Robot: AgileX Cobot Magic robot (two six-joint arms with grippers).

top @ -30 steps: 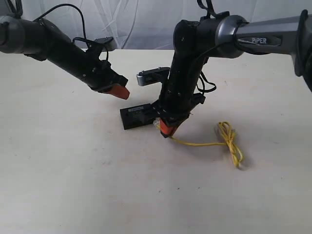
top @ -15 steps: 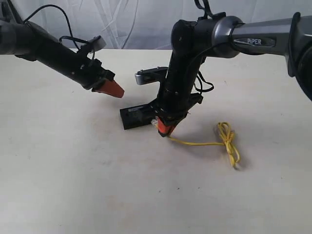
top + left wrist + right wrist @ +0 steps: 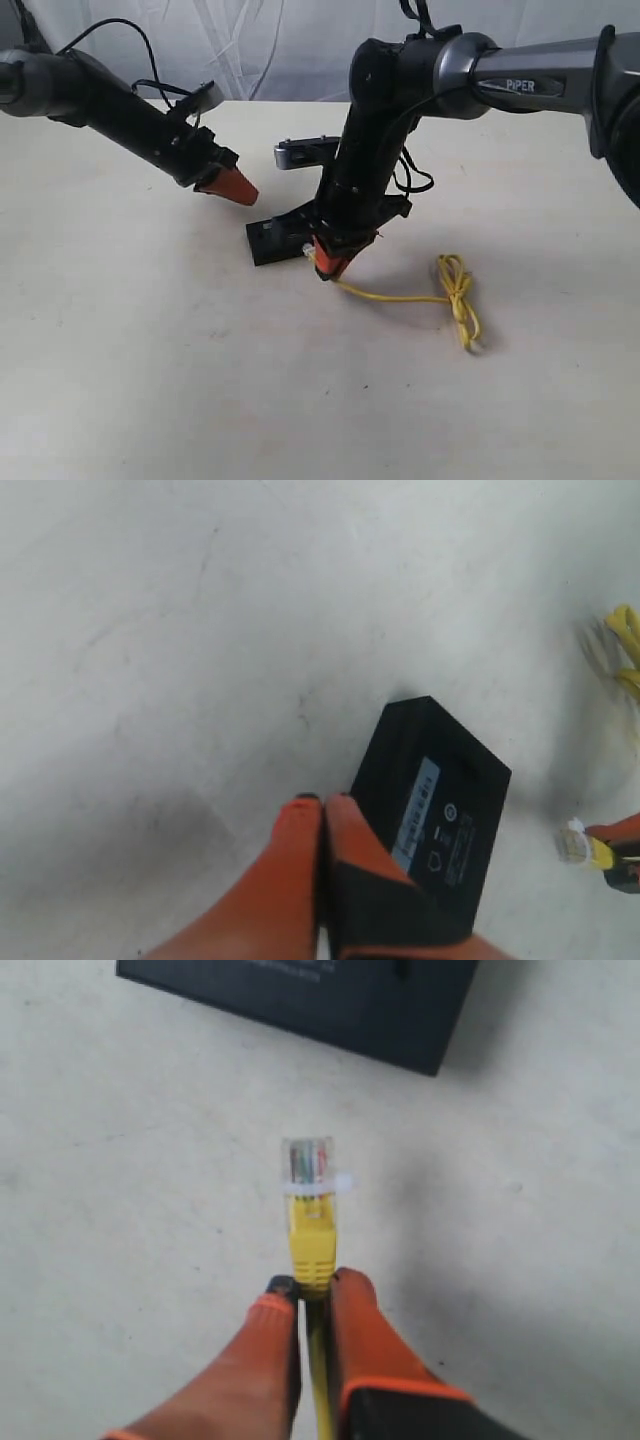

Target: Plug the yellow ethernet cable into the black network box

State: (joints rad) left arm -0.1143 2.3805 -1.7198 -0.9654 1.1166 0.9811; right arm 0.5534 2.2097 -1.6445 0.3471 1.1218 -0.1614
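Handling the thin bright yellow ethernet cable [image 3: 395, 296] calls for a light touch. The cord looks light and floppy, while the small clear plug [image 3: 307, 1172] at its tip is probably rigid, brittle plastic that a hard knock could crack. Your right pincer [image 3: 310, 1285] pinches the yellow boot [image 3: 311, 1235] just behind that plug. That is a sound hold, since the stiffer boot lets you steer the tip. The plug points toward the small flat black plastic network box [image 3: 300, 1000], near it but not touching; I cannot tell which side carries the port. The box looks light and may slide on the pale tabletop [image 3: 150, 350] when pushed. Your left pincer [image 3: 322, 802], pressed together on nothing, hangs close by the box and could brace it. The slack trails to a knotted bundle of loops [image 3: 458, 295] lying well apart. Nothing else stands between plug and box.
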